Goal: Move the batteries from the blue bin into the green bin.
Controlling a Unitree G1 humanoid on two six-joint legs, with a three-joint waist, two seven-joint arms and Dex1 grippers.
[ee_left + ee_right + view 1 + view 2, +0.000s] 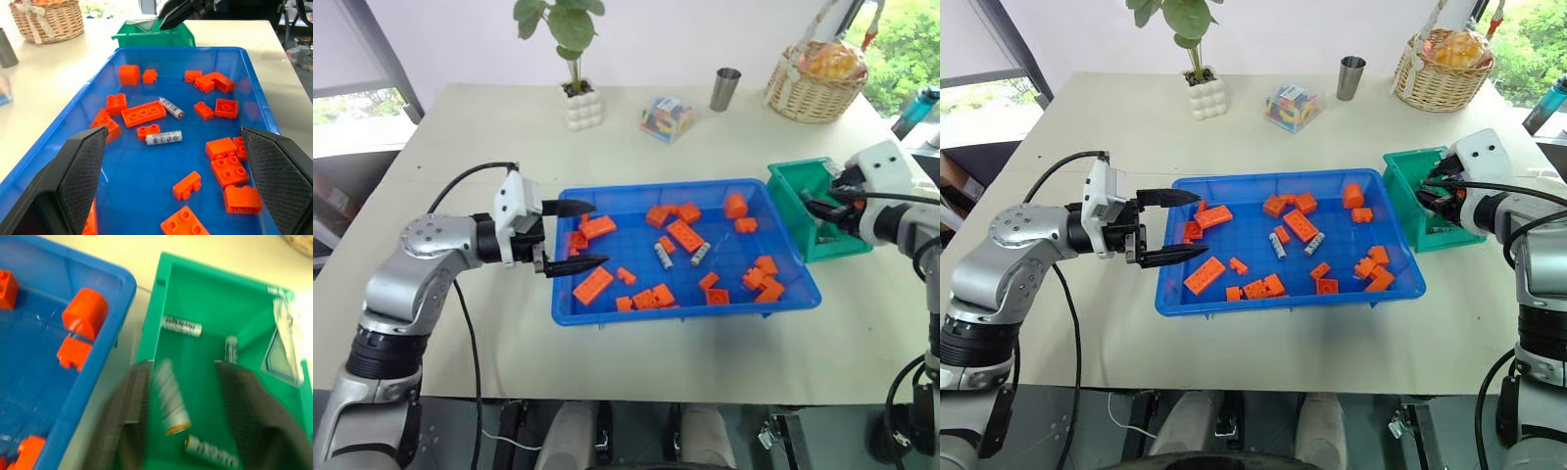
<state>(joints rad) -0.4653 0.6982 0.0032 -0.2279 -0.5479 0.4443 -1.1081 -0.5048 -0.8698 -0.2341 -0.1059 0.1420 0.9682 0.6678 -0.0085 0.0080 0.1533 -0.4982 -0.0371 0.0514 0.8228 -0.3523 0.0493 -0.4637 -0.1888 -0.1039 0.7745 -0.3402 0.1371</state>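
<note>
The blue bin (656,188) sits mid-table with two batteries (662,256) (701,255) lying among orange bricks; the left wrist view shows them too (164,138) (171,107). My left gripper (573,235) is open and level over the bin's left rim, with nothing in it. The green bin (798,186) stands against the blue bin's right end. Above it my right gripper (188,416) is opening, fingers partly apart. A blurred battery (170,404) shows loose between them, touching neither. Three more batteries (182,326) (231,348) (211,451) lie on the green bin's floor.
Several orange bricks (592,286) are scattered across the blue bin. Along the table's far side stand a potted plant (579,98), a clear box of coloured bricks (667,117), a metal cup (725,88) and a wicker basket (815,83).
</note>
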